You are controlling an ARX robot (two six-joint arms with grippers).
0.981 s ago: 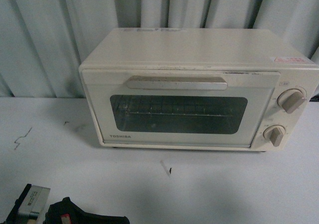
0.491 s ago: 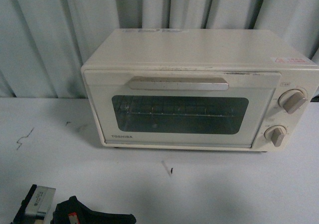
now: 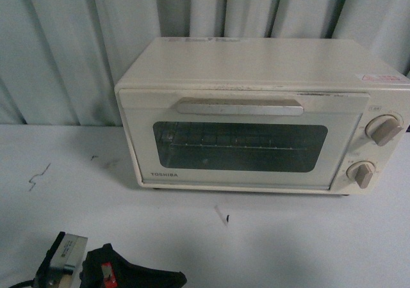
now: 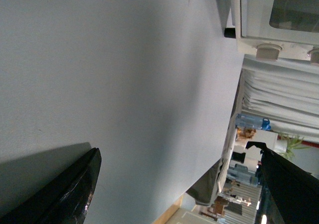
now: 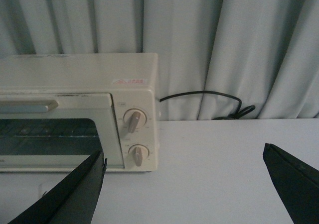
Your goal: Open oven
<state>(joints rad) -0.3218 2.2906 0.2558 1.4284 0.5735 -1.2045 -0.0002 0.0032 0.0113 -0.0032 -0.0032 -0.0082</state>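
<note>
The boxy cream oven (image 3: 256,115), door shut, stands at the back of a smooth white table (image 3: 288,237) against a pleated grey curtain (image 3: 64,45), with open tabletop before it. The left gripper (image 4: 174,149) and right gripper (image 5: 184,152) gape wide, holding nothing, well short of the oven.

The oven (image 3: 262,115) sits door shut on the white table (image 3: 307,237), bar handle (image 3: 239,107) above its dark window. At three o'clock sit its upper knob (image 3: 384,130) and lower knob (image 3: 362,173). A pale curtain (image 3: 64,45) hangs behind. The left arm (image 3: 122,275) shows at seven o'clock.
</note>
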